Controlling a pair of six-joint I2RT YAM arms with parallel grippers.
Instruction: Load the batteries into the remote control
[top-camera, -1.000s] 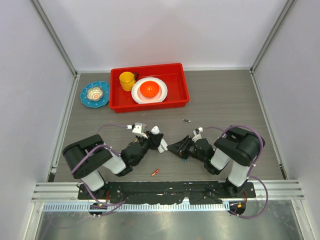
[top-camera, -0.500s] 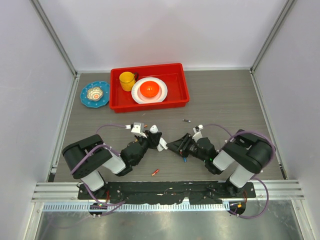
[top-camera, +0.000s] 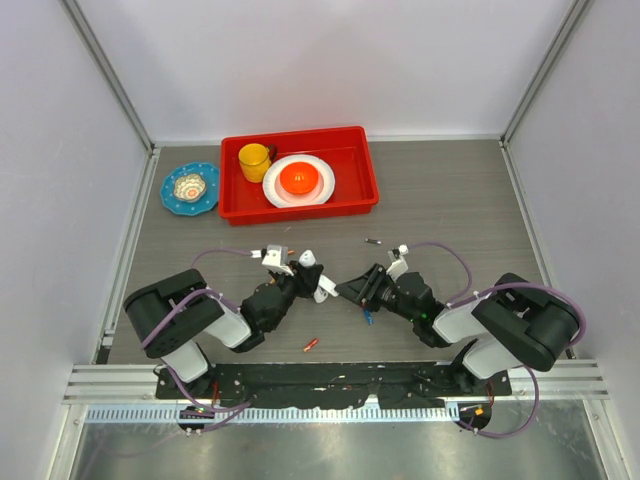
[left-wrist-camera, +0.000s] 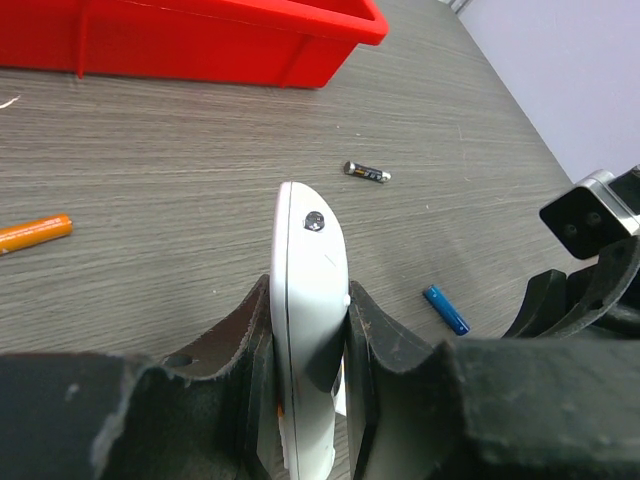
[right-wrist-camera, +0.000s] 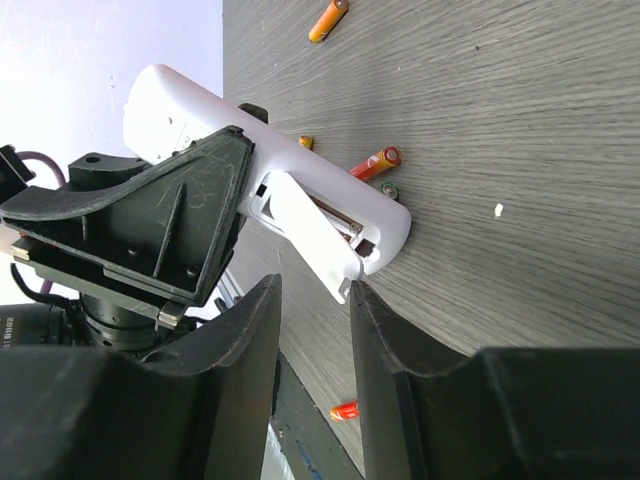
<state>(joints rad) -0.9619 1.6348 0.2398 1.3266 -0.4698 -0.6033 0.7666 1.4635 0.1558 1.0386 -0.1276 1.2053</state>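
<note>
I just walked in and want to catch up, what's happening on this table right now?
The left gripper has its jaws clamped on the white remote, holding it on edge. The remote's back cover hangs partly open, and the right gripper sits just in front of it with jaws apart, holding nothing. A blue battery and an orange battery lie loose on the table, not yet loaded.

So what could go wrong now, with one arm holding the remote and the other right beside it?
The white back cover sticks out at an angle from the remote, and the right fingers stand apart at its tip, so it might drop or jam. The left fingers pinch the remote by its flat faces, so a push could twist it. The loose blue battery lies near the right fingers and could get knocked away.
</note>
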